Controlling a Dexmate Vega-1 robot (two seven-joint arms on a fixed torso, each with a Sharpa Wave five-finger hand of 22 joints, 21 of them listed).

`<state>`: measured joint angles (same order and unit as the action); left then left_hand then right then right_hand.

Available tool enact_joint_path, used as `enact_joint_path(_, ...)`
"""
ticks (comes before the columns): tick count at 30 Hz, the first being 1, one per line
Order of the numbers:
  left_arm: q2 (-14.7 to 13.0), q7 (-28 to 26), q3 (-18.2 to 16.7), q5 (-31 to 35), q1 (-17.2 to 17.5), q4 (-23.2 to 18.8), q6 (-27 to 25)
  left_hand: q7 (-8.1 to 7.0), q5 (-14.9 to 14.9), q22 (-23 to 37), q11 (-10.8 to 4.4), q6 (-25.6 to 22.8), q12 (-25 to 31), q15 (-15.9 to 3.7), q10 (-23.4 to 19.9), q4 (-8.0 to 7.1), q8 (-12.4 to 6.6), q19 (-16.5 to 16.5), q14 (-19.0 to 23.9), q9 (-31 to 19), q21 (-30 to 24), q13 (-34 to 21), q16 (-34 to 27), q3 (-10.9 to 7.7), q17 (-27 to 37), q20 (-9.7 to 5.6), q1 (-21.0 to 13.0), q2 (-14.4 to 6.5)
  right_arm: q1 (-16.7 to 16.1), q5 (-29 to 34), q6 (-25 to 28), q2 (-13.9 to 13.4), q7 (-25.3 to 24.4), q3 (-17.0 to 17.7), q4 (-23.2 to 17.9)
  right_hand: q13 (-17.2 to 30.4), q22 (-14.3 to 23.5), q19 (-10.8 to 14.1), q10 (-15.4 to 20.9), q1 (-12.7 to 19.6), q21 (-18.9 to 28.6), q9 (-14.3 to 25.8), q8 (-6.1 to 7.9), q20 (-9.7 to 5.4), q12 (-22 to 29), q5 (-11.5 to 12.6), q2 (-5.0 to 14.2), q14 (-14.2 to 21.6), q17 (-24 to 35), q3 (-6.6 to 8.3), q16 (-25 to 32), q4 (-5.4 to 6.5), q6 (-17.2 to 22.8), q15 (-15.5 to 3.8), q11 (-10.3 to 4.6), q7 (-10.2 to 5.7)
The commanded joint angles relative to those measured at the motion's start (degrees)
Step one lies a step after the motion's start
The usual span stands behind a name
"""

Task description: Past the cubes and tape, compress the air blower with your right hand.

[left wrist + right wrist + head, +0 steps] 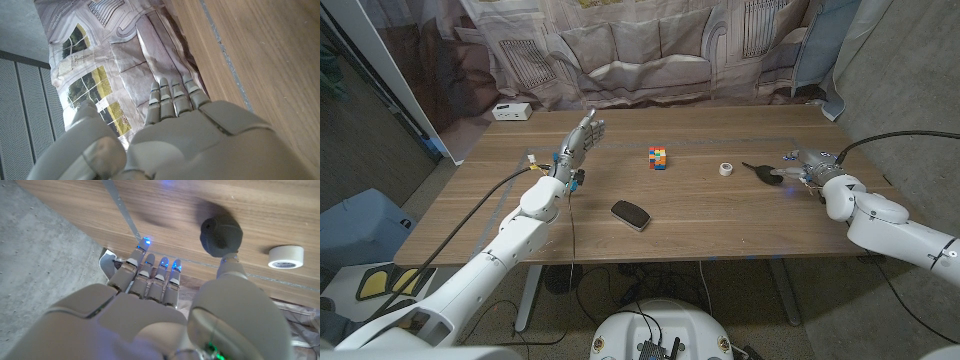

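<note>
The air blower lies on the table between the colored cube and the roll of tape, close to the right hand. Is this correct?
Not quite. In the head view the air blower is not between them: it lies past the roll of tape, on the side away from the colored cube. The tape is the one in the middle. The rest holds: the blower is on the table, close to the right hand.

A wooden table point(720, 215) carries a multicoloured cube point(658, 157) near its middle. Right of the cube lie a roll of white tape point(726, 169) and a black air blower point(763, 171). A black mouse-like object point(630, 214) lies nearer than the cube, and a white box point(511, 111) sits far left of it, by the far edge.
</note>
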<state>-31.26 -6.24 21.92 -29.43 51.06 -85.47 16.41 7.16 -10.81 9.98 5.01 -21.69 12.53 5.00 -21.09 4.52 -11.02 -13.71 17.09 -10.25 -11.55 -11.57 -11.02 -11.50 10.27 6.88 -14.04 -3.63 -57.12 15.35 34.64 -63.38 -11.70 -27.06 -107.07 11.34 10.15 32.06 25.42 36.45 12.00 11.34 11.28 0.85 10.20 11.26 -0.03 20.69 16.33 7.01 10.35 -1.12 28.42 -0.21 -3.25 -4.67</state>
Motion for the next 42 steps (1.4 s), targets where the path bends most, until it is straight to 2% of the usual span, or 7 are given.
enact_joint_path(1,-0.3,-2.1,0.0,0.7,0.7,-2.0,-1.9,-0.07,0.1,0.3,0.12,-0.3,-0.2,0.3,-0.3,0.43,-0.01,-0.3,0.3,-0.3,0.2,-0.2,0.2,-0.07,0.1,-0.06,0.1,-0.6,-4.3,-4.8,-4.2,2.5,-8.8,4.6,1.2,0.4,0.0,-2.6,-2.0,-1.1,-1.0,0.4,-0.03,0.84,0.2,0.6,-0.06,-2.7,-0.3,0.02,-0.1,0.4,-1.1,0.6,1.28,0.13)
enact_joint_path(10,0.3,-1.8,0.4,0.7,1.1,-1.4,-1.0,-0.13,0.1,0.3,0.16,-0.2,-0.2,0.32,-0.3,0.47,0.0,-0.3,0.3,-0.3,0.2,-0.2,0.2,-0.1,0.1,0.0,0.1,-0.6,-5.6,-6.2,-8.4,4.8,-13.4,6.0,1.5,0.6,0.0,-5.8,-4.3,-2.6,-1.7,0.4,-0.52,0.46,0.2,0.6,-0.03,-5.7,-0.8,-0.27,0.0,0.67,-3.6,0.76,2.29,0.43)
enact_joint_path(18,-1.8,-3.0,-0.3,1.3,2.9,-5.1,-2.7,-0.15,0.1,0.3,0.06,-0.2,-0.2,0.32,-0.3,0.5,0.01,-0.1,0.3,-0.3,0.3,-0.2,0.2,-0.11,0.1,0.35,0.1,-0.6,-7.7,-7.1,-14.0,6.6,-18.4,8.5,1.2,0.6,-0.1,-6.6,-5.0,-3.1,-1.6,0.3,-0.87,-0.69,0.4,0.6,0.13,-6.7,-1.1,-0.27,0.2,0.69,-5.6,0.37,3.25,1.65)
enact_joint_path(28,-1.5,0.5,-0.5,0.0,2.4,-2.9,0.5,0.45,0.0,0.2,0.87,0.1,-0.4,0.44,0.3,0.62,0.1,0.2,-0.3,-0.3,0.4,-0.2,0.4,-0.21,0.1,-1.39,0.0,-0.7,-11.6,-9.8,-20.3,9.8,-22.6,12.5,-0.2,0.6,-0.2,-7.0,-5.3,-4.2,-1.5,0.3,-0.83,-0.64,0.6,0.6,0.44,-6.9,-1.1,-0.45,0.5,1.11,-6.4,0.73,4.14,2.22)
enact_joint_path(33,-1.2,0.1,-0.2,0.7,2.2,-2.9,0.6,0.5,0.0,0.2,1.01,0.3,-0.4,0.46,0.3,0.67,0.16,0.5,-0.5,-0.3,0.5,-0.2,0.4,-0.28,0.1,-1.24,-0.1,-0.8,-13.0,-9.7,-23.4,11.2,-24.3,13.5,-0.2,0.6,-0.2,-7.1,-5.3,-4.7,-1.4,0.3,-0.55,-0.59,0.7,0.6,0.49,-7.1,-1.2,-0.6,0.6,1.32,-6.1,0.83,4.39,2.32)
enact_joint_path(38,-0.6,-0.5,0.2,1.4,2.1,-2.6,1.0,0.07,0.0,0.2,0.64,-0.2,-0.2,0.36,-0.2,0.73,-0.03,0.0,-0.3,-0.3,0.3,-0.2,0.3,-0.29,0.1,-1.15,-0.1,-0.8,-13.6,-11.3,-30.8,13.4,-25.2,14.8,1.9,0.6,-0.2,-7.8,-5.5,-6.0,-1.3,0.4,1.64,-0.42,1.0,0.6,0.54,-7.4,-1.7,-0.87,0.8,1.54,-0.6,0.99,5.15,2.96)
enact_joint_path(42,-0.3,-0.1,0.4,1.4,2.2,-2.2,1.6,0.02,0.1,0.2,0.31,-0.3,-0.1,0.1,-0.3,0.76,-0.05,-0.3,0.0,-0.3,0.2,-0.2,0.2,-0.27,0.1,-1.2,0.0,-0.7,-13.4,-11.8,-35.2,15.0,-25.3,15.2,3.3,0.6,-0.2,-7.9,-5.3,-6.1,-1.3,0.4,1.18,-0.38,1.2,0.6,0.6,-7.5,-1.8,-0.84,0.9,1.48,-1.6,1.05,5.27,2.79)
